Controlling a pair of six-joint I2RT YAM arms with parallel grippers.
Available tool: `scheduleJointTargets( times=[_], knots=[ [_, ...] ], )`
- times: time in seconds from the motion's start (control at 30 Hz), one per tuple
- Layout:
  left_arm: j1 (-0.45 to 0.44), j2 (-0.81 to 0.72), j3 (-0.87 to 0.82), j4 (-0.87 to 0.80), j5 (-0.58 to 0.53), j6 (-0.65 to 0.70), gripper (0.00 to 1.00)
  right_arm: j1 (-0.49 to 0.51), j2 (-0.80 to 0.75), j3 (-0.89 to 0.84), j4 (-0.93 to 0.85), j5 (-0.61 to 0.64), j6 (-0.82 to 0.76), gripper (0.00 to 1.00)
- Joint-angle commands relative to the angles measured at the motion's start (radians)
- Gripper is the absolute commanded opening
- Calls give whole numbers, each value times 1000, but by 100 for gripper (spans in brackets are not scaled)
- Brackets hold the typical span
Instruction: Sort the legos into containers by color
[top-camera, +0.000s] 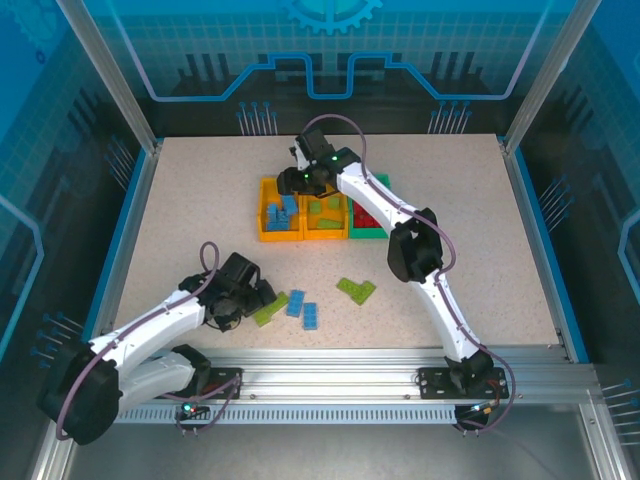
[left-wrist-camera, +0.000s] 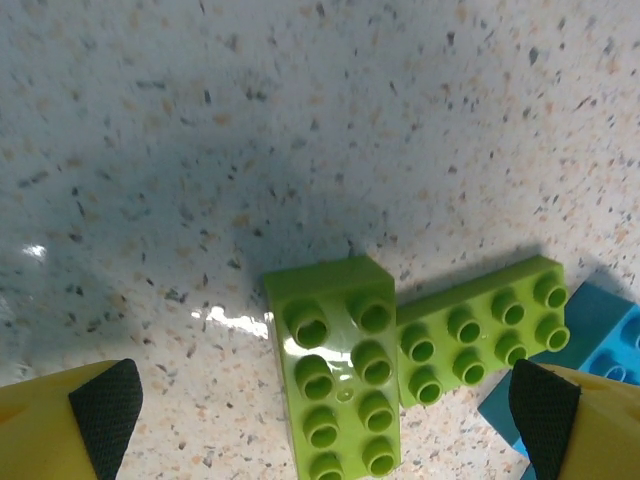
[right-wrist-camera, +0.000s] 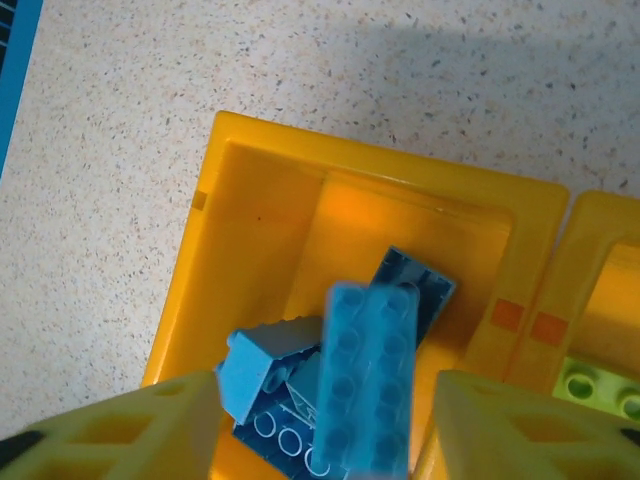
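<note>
Bright plastic on a speckled beige table (top-camera: 200, 200)
Blue bricks (right-wrist-camera: 365, 380) in one orange-yellow bin (right-wrist-camera: 260, 200), lime green bricks (top-camera: 327, 210) in the other orange-yellow bin (top-camera: 325, 238), red bricks (top-camera: 368, 218) in the green bin (top-camera: 367, 238); loose lime green bricks (left-wrist-camera: 340, 370) and loose blue bricks (top-camera: 303, 308) outside

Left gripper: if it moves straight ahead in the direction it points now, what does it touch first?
Most likely the nearer lime green brick, lying on the table right between the fingers of the open left gripper. How far below it lies is hard to judge.
</note>
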Motion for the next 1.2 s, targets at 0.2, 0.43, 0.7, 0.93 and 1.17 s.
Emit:
scheduleJointTargets(
  times=[0.2,0.43,0.7,0.93,1.17],
  knots=[
    [-50,14,-44,28,-5,-194,99,-11,-71,-3,-30,-42,6,71],
    [-33,-40,-76,61,-30,-218,92,-24,-308,-272,59,24,-21,73],
    [-29,-10,-84,57,-35,-214,84,-108,-534,-566,143,68,-36,75],
    [-19,80,-39,65,-31,-166,78,-177,-674,-761,159,109,-78,75],
    [-17,107,-34,58,-46,-165,62,-240,-785,-916,187,121,-91,76]
  ],
)
